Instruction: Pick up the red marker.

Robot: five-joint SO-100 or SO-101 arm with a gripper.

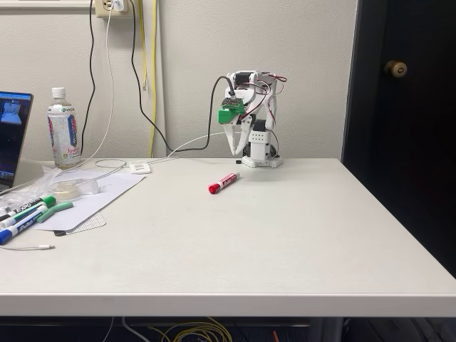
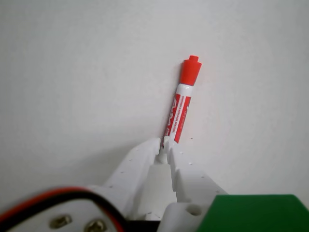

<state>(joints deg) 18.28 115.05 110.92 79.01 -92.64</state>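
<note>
The tool [image 2: 164,147] hangs above the bench [image 1: 285,235] with its white plastic tips pressed together, holding nothing. The marker [image 2: 179,110] lies flat just past them, red cap pointing away. It is round and smooth, so it could roll or slip off if the tips push it.

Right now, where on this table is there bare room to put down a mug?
The whole right half of the table is bare, from the red marker to the right edge, and so is the front strip near the camera. The left end is crowded: bottle, paper, green and blue markers, cable. Behind the red marker stands the arm.
</note>
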